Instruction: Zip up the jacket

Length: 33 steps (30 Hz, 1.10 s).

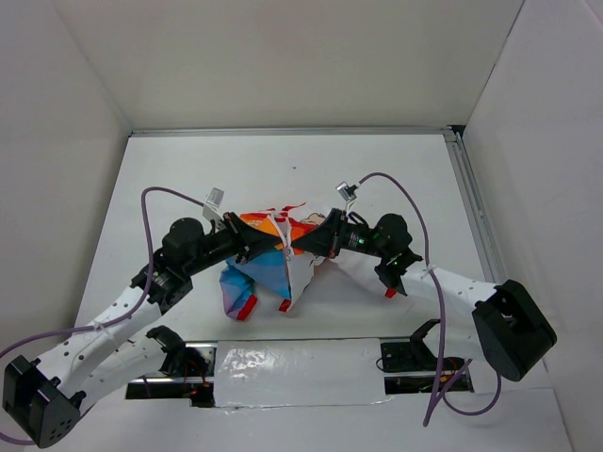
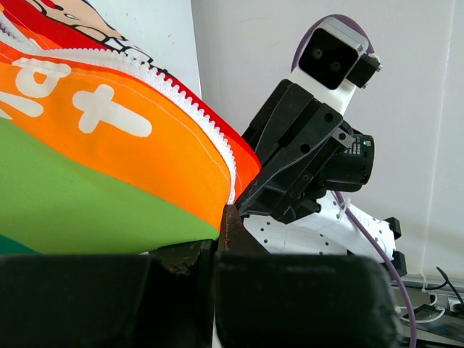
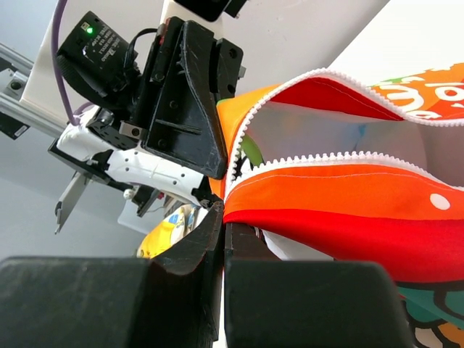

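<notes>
Where both arms converge mid-table, jacket hangs bunched between them: left gripper clamped on orange zipper edge, right gripper pinching opposite edge; zipper unjoined.

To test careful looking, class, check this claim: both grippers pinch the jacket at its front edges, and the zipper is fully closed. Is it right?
No. The left gripper and right gripper do pinch the jacket at its front edges, but the zipper is open: the right wrist view shows its two rows of white teeth spread apart.
</notes>
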{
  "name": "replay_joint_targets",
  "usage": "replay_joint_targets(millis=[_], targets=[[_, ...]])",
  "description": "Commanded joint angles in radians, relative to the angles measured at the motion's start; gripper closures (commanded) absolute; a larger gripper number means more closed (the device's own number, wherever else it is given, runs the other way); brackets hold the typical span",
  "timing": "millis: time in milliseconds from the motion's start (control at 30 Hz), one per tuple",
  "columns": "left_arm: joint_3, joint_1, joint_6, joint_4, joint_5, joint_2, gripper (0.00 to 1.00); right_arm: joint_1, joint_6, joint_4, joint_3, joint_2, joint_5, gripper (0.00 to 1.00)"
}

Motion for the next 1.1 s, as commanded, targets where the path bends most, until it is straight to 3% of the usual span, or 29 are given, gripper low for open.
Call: replay_joint_targets(millis=[0, 633, 1067], targets=[[-0.015, 0.003, -0.004, 0.072, 0.020, -0.017, 1.00, 0.012, 0.008, 0.100, 0.027, -0.004, 0.018, 1.00], [-0.021, 0.005, -0.001, 0.081, 0.065, -0.033, 1.00, 0.009, 0.010, 0.132, 0.048, 0.044, 0.026, 1.00], [0.008, 0.006, 0.013, 0.043, -0.006, -0.050, 1.00, 0.009, -0.030, 0.080, 0.007, -0.025, -0.003, 1.00]])
